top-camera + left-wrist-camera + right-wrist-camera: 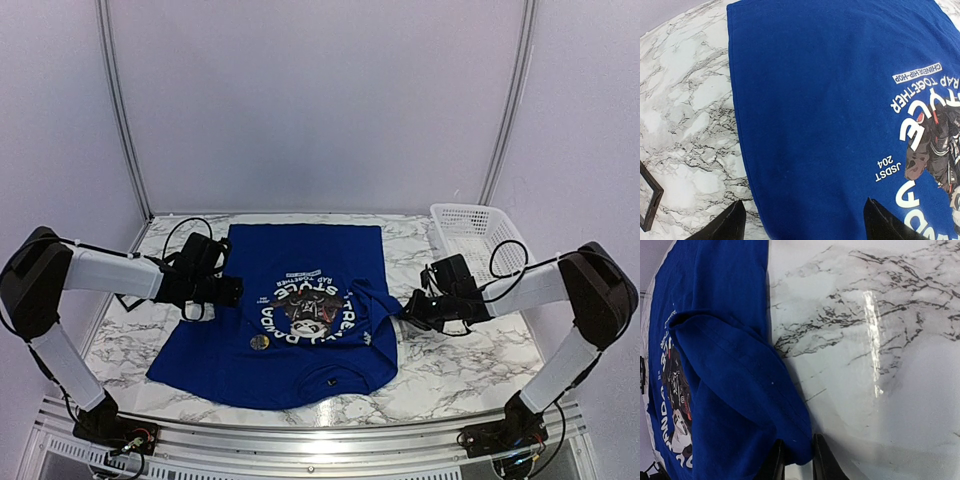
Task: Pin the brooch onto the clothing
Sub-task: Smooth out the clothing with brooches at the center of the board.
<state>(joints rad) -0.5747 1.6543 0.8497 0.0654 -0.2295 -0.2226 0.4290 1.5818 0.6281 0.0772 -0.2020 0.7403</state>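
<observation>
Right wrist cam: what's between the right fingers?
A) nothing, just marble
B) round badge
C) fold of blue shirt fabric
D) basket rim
C: the right fingers sit on either side of a bunched fold of the blue T-shirt, just over the marble table.

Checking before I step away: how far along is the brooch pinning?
So far: T-shirt lies mostly flat. In hand: right tool pinches its folded-over sleeve; left tool hovers open. Left: a small disc, possibly the brooch, sits on the shirt; whether it's pinned is unclear.
</observation>
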